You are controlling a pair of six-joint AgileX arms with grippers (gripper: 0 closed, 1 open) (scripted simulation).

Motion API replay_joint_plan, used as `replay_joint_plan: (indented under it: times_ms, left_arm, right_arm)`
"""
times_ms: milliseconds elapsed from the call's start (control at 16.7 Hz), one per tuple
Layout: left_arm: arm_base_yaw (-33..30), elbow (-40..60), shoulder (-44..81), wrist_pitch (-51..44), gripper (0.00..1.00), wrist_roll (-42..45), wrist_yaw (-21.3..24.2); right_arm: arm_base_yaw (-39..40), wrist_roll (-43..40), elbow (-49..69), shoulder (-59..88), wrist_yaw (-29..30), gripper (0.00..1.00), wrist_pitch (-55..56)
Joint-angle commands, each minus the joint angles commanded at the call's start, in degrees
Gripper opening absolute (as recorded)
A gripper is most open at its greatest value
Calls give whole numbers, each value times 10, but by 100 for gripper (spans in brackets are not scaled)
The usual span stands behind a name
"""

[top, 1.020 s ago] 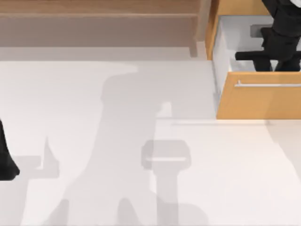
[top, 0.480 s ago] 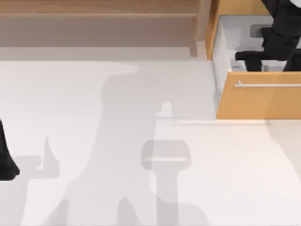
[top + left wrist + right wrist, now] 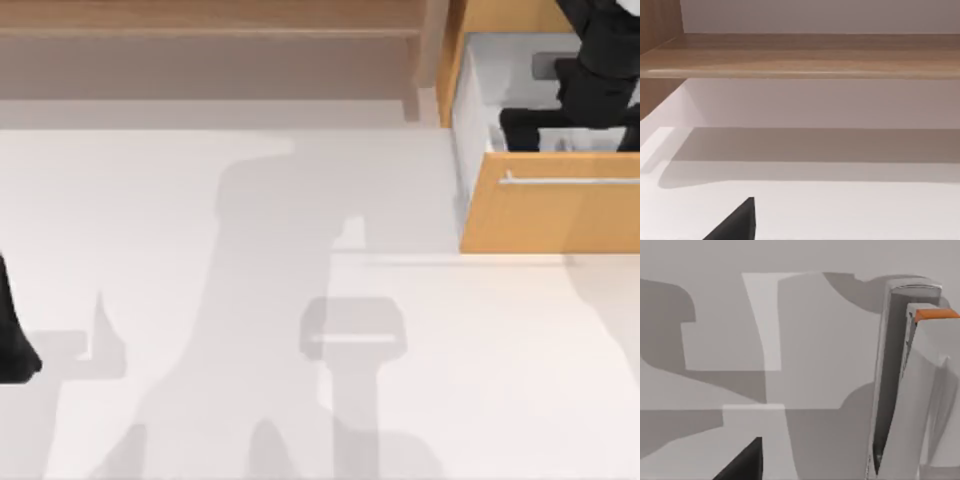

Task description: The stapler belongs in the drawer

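Right gripper (image 3: 545, 128) hangs inside the open box drawer (image 3: 470, 110), just behind its orange-tan wooden front (image 3: 560, 215) and thin silver bar handle (image 3: 570, 181). Its fingers are open, so it does not grip the load.

In the right wrist view the pale grey stapler with an orange tip (image 3: 920, 405) lies close beside the gripper against the drawer's white interior, so it appears to be within the drawer walls. I cannot tell whether it rests on the floor.

The step in hand looks like the set-down. To do it well, the stapler should be low and settled on the drawer floor before release. It should also be clear of the white side wall and the wooden front, so it neither drops nor wedges. The withdrawal should then go straight up, to avoid dragging it or catching the front panel.

Compared with a second ago, the gripper has stayed in place at the same height, and its fingers have spread apart. The drawer itself has not moved.

Further out, the white table (image 3: 200, 250) and the brown open shelf unit (image 3: 200, 40) are unchanged. The left arm (image 3: 12, 345) stays parked at the table's left edge.
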Motion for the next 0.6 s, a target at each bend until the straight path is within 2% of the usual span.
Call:
replay_joint_plan:
  times_ms: [360, 600]
  left_arm:
    - [0, 0, 0, 0, 100, 0, 0]
    - [0, 0, 0, 0, 100, 0, 0]
  right_arm:
    - [-1, -7, -25, -27, 4, 100, 16]
    - [2, -38, -103, -119, 14, 100, 97]
